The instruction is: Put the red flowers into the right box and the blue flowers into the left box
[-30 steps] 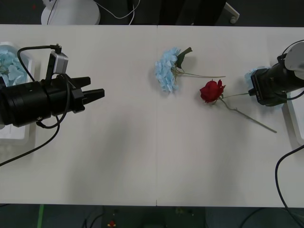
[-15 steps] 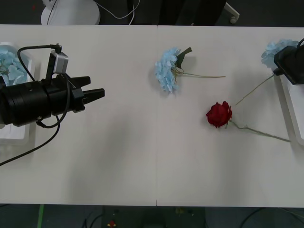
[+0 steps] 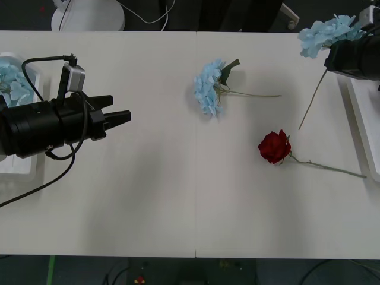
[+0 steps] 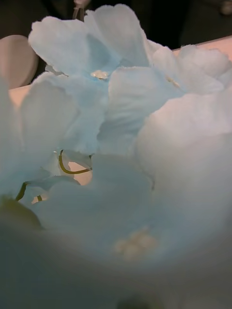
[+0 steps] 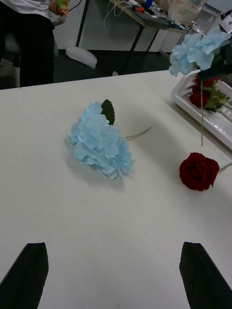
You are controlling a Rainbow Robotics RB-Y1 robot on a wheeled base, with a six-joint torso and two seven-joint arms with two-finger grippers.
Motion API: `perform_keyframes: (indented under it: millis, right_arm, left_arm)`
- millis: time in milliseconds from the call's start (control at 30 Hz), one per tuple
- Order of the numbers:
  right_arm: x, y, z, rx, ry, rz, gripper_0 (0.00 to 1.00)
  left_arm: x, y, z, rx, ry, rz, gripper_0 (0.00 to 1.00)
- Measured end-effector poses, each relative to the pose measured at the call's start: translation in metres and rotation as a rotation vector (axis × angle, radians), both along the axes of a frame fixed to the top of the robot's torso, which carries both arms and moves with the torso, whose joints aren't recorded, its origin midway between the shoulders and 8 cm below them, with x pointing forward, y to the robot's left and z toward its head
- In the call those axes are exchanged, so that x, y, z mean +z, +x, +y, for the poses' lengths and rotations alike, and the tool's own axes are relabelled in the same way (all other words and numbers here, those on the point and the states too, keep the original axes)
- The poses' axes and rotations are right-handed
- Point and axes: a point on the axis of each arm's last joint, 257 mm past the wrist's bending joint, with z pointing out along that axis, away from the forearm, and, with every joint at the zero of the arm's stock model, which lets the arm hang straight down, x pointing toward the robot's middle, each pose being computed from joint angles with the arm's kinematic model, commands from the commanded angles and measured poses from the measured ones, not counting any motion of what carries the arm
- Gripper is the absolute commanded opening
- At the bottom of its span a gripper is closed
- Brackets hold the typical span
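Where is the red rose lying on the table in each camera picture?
Front view: the red rose lies on the table right of centre, its stem running toward the right box.
Left wrist view: it lies on the table beside the box.
Right wrist view: not in it; blue petals cover the lens.
Shared landmark: the blue flower on the table, farther from the box than the rose.

I count three blue flowers point(image 3: 209, 86) point(image 3: 325, 33) point(image 3: 13, 83), one red rose point(image 3: 274, 146) on the worktop point(image 3: 178, 196), two white boxes point(image 3: 363, 124) point(image 3: 21, 163).
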Motion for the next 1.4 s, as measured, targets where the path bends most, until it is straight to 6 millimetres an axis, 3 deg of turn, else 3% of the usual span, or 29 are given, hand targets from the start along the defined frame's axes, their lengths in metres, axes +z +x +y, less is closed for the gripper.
perform_keyframes:
  millis: [200, 300, 400, 667, 867, 1133, 1400]
  right_arm:
    - [0.042, -0.017, 0.077, 0.266, -0.019, -0.118, 0.0]
    - [0.055, -0.032, 0.121, 0.382, 0.069, -0.143, 0.0]
    - [0.059, -0.04, 0.147, 0.431, 0.135, -0.138, 0.0]
    - [0.071, -0.072, 0.256, 0.634, 0.249, -0.135, 0.0]
    - [0.076, -0.086, 0.334, 0.719, 0.322, -0.186, 0.0]
    - [0.084, -0.11, 0.394, 0.815, 0.351, -0.195, 0.0]
    - [0.092, -0.119, 0.417, 0.841, 0.381, -0.216, 0.0]
  left_arm:
    - [0.0, 0.0, 0.0, 0.0, 0.0, 0.0, 0.8]
    - [-0.002, 0.001, 0.001, 0.003, -0.002, 0.006, 0.79]
    - [-0.01, 0.003, 0.003, 0.011, -0.006, 0.025, 0.79]
    - [-0.011, 0.004, 0.003, 0.012, -0.027, 0.038, 0.79]
    - [-0.003, 0.0, -0.003, -0.005, -0.079, 0.047, 0.79]
    - [0.021, -0.004, -0.027, -0.031, -0.267, 0.062, 0.79]
    - [0.022, -0.008, -0.04, -0.035, -0.348, 0.083, 0.79]
